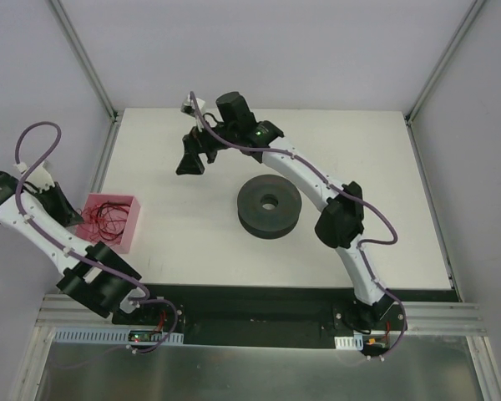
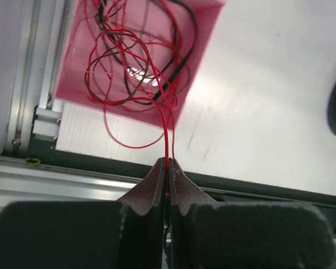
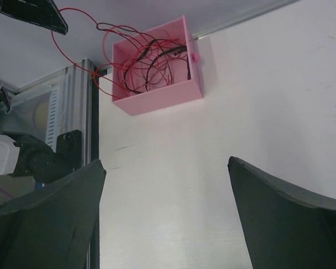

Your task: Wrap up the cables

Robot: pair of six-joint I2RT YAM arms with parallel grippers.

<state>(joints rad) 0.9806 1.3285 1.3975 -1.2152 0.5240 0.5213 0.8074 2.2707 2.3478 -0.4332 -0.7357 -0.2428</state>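
Observation:
Thin red cables (image 2: 135, 61) lie tangled with a few dark wires in a pink box (image 1: 123, 224) at the table's left edge. My left gripper (image 2: 169, 163) is shut on one red cable and holds it above the box's left side; the strand runs up from the box to its fingertips. In the top view the left gripper (image 1: 67, 207) sits left of the box. The tangle and box (image 3: 157, 95) also show in the right wrist view. My right gripper (image 1: 192, 163) is open and empty over the left part of the table, toward the back. A black spool (image 1: 270, 205) lies flat at table centre.
Aluminium frame rails (image 2: 33, 112) run along the table's left side next to the box. A black strip and metal rail (image 1: 259, 313) edge the near side. Grey walls enclose the cell.

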